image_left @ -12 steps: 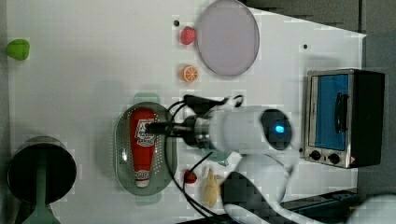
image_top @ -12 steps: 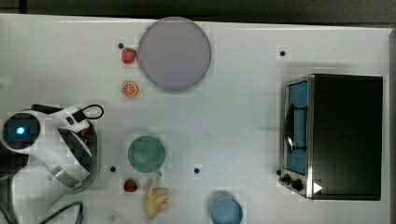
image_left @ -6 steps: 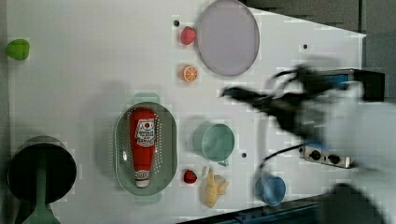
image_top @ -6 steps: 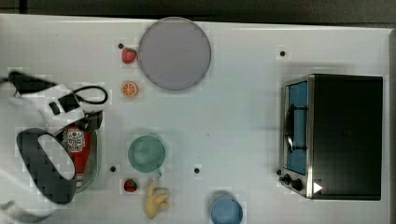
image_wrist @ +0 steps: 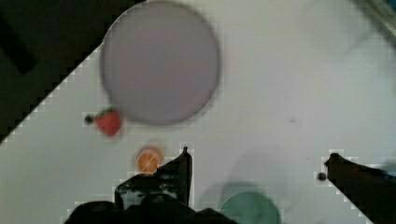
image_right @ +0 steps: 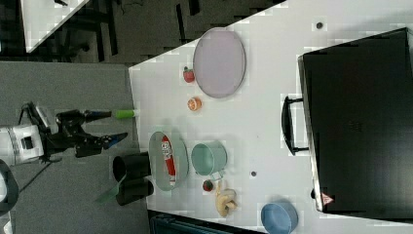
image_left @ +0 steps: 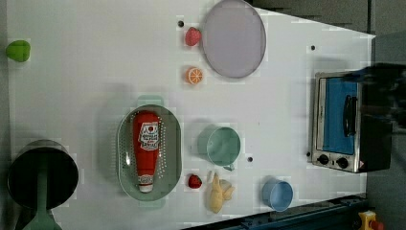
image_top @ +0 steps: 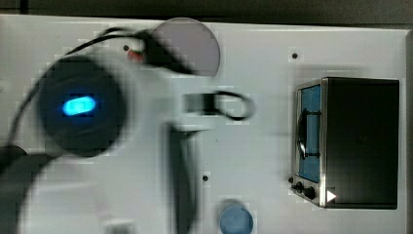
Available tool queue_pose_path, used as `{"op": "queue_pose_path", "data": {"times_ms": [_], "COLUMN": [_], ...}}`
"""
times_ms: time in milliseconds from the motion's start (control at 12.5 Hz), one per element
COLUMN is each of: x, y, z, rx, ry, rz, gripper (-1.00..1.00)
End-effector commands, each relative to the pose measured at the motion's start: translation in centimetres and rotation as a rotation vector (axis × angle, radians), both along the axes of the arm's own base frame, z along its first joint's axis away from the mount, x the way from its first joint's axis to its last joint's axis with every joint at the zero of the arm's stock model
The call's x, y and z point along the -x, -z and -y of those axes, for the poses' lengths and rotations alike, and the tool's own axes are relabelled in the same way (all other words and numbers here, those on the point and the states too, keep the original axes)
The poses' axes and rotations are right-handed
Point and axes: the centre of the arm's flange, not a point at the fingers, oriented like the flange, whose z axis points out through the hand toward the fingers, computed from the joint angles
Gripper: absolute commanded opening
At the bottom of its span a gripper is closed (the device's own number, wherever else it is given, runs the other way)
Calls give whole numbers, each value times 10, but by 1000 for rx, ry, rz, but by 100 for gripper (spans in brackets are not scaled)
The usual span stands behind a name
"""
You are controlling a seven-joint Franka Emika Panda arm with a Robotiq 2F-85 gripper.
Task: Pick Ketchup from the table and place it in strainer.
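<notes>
The ketchup [image_left: 146,151], a red bottle with a white cap, lies lengthwise inside the pale green oval strainer [image_left: 174,143]. The right view shows the same ketchup [image_right: 167,157] in the strainer [image_right: 180,163]. My gripper [image_right: 106,126] is open and holds nothing. It appears to the right view's left of the strainer, past the table edge and apart from the bottle. In the wrist view the gripper [image_wrist: 257,165] has its two dark fingers [image_wrist: 180,172] spread wide over bare table. The blurred arm [image_top: 80,112] covers the top view's left half.
A grey plate [image_left: 233,38], a strawberry [image_left: 192,36] and an orange slice [image_left: 194,75] lie together. Beside the strainer are a teal cup [image_left: 220,145], another strawberry [image_left: 194,181], a banana [image_left: 216,192] and a blue bowl [image_left: 277,194]. A toaster oven [image_left: 342,124] stands further off, a black pot [image_left: 40,172] at the other end.
The arm has swung away from the strainer and now shows large and blurred in the top view. The ketchup stays lying in the strainer. The gripper stays open.
</notes>
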Motion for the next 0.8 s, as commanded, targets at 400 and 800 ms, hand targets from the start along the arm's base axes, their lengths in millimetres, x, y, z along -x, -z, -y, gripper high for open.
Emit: {"op": "queue_pose_path", "data": {"times_ms": [400,800], "x": [6,5], "y": [-11,-10], "z": [81,96], "rx": [-34,-38], "ry": [146,141], "rz": [-139,-147], "gripper": [100,100]}}
